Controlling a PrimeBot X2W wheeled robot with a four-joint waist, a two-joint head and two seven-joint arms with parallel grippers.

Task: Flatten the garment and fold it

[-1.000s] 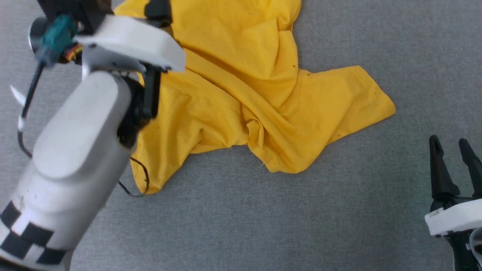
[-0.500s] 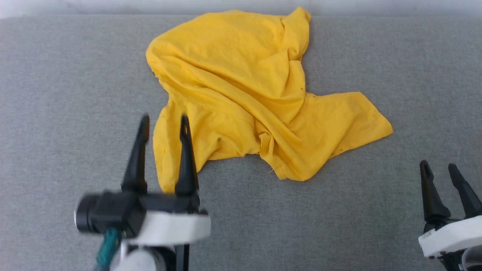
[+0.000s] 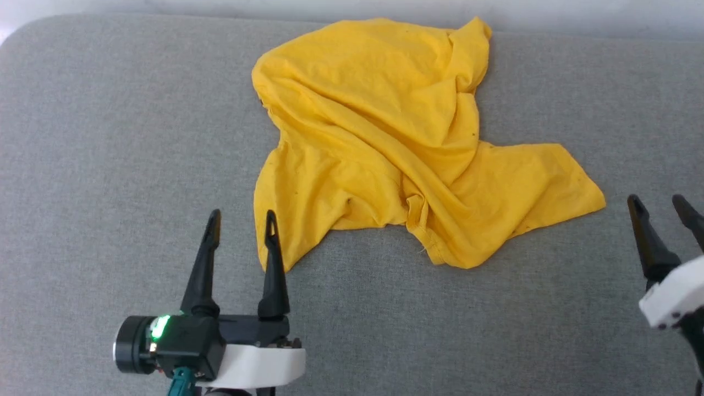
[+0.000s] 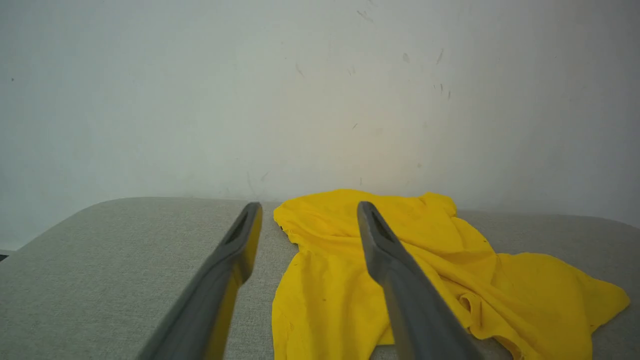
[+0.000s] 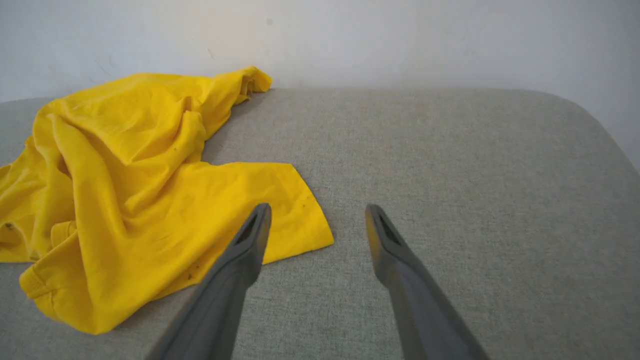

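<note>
The bright yellow T-shirt (image 3: 385,137) lies crumpled on the grey surface, twisted into ridges, with its printed face hidden. The same shirt (image 4: 380,280) fills the lower middle of the left wrist view and sits at the left as the shirt (image 5: 115,190) in the right wrist view. My left gripper (image 3: 242,220) stands open just off the shirt's near left corner, holding nothing. My right gripper (image 3: 657,201) is open at the right edge, a short way beyond the shirt's right flap. In their own views, the left gripper (image 4: 309,207) and the right gripper (image 5: 317,210) hang open above the surface.
The grey fabric-covered surface (image 3: 99,165) has a rounded far left corner and a pale wall (image 4: 320,90) right behind it. The shirt's far edge lies near that back edge. Bare surface stretches to the left, to the right and in front of the shirt.
My left arm has drawn back from over the shirt to the near left. The camera has shifted, showing the back edge. The right gripper stayed open.
</note>
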